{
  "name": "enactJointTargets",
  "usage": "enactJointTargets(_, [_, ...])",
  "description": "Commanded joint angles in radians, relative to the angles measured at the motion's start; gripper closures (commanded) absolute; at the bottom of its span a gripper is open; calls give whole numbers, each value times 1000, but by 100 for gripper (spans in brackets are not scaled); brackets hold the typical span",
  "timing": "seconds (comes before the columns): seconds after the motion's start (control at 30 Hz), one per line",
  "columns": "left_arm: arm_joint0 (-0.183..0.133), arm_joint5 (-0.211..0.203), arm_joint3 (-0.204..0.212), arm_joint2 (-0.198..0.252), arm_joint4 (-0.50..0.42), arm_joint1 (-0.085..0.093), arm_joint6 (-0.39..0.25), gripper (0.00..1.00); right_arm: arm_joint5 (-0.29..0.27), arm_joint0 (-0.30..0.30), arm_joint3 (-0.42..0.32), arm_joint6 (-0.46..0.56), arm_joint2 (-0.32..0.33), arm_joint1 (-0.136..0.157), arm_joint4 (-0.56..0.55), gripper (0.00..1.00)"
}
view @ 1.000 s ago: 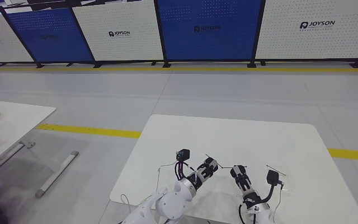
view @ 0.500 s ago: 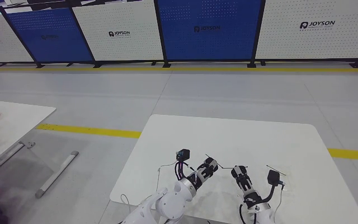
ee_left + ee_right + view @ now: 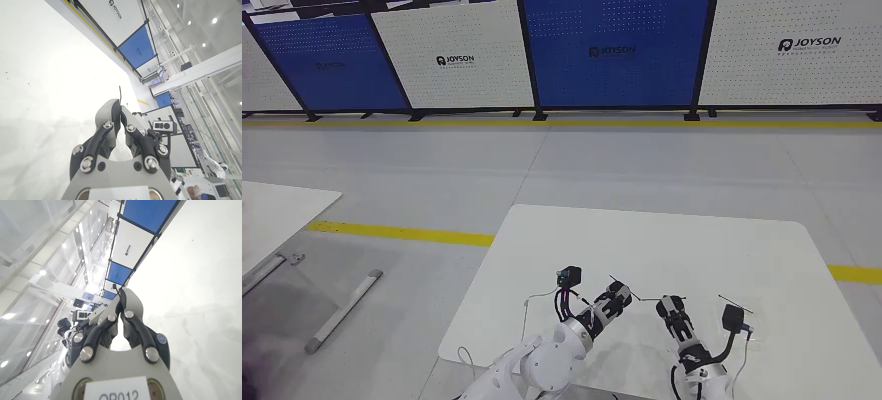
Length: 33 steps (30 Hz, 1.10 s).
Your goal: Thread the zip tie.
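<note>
**Zip tie [image 3: 119, 92] held at both ends**

My left claw [image 3: 120, 107] was pressed together on the band, its thin tail poking just past my fingertips. My right claw [image 3: 121, 295] pinched the other end, over the counter [image 3: 662, 240]. I judged it light, springy, slippery plastic, best gripped close to each end for threading.

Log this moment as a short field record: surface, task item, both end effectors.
surface: white table
task item: black zip tie, held at both ends
left end effector: shut on the zip tie, thin end sticking out past the fingertips
right end effector: shut on the zip tie, head end poking out
threaded: cannot tell
</note>
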Motion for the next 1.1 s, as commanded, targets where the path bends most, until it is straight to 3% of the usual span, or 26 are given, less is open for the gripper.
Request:
enactJointTargets(0.0, [0, 0, 0, 0, 0, 0, 0, 100, 0, 0, 1, 3, 4, -1, 1, 100])
enactJointTargets(0.53, [0, 0, 0, 0, 0, 0, 0, 100, 36, 14, 8, 22, -9, -18, -25, 100])
enactJointTargets(1.07, [0, 0, 0, 0, 0, 0, 0, 100, -18, -3, 24, 21, -8, -29, 9, 100])
